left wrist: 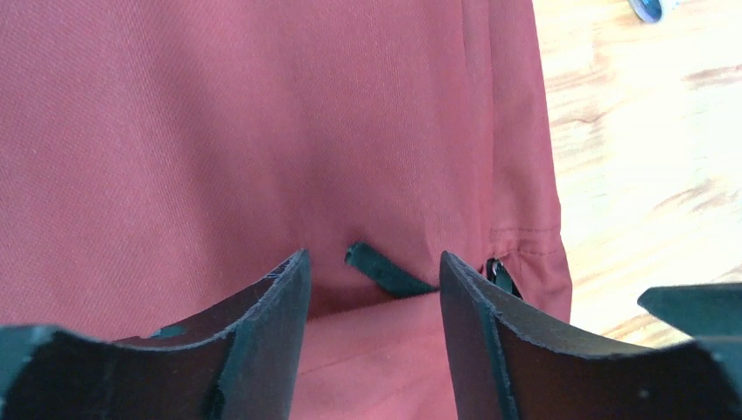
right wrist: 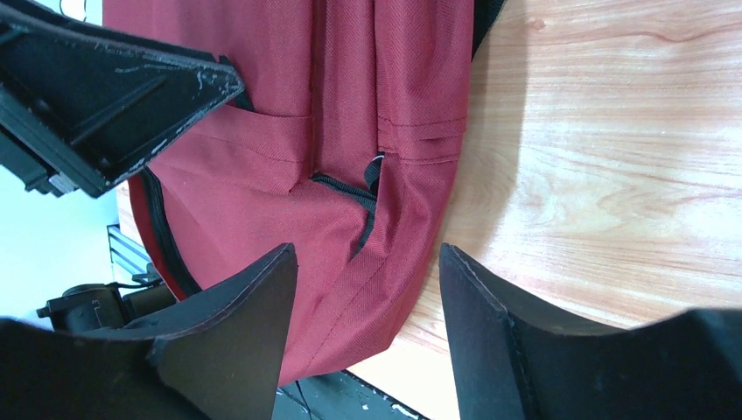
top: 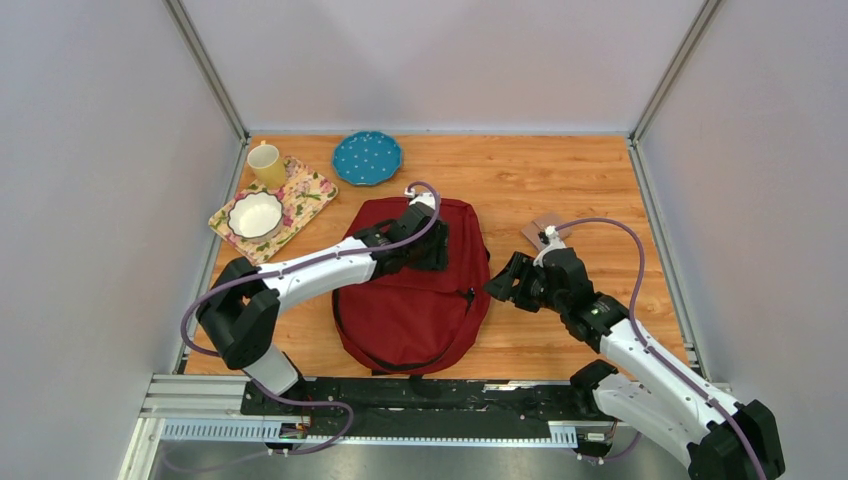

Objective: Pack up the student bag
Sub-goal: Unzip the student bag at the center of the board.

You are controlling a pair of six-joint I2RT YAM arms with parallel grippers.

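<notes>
The dark red student bag lies flat in the middle of the table, front side up. My left gripper hovers open just over its upper middle. In the left wrist view the red fabric fills the frame and a black zipper pull tab lies between my open fingers. My right gripper is open and empty beside the bag's right edge. The right wrist view shows the bag's side, its black zipper and the left gripper's finger at upper left.
A floral tray with a white bowl sits at the back left, with a yellow mug and a blue dotted plate nearby. A small brown flat object lies right of the bag. Grey walls enclose the table.
</notes>
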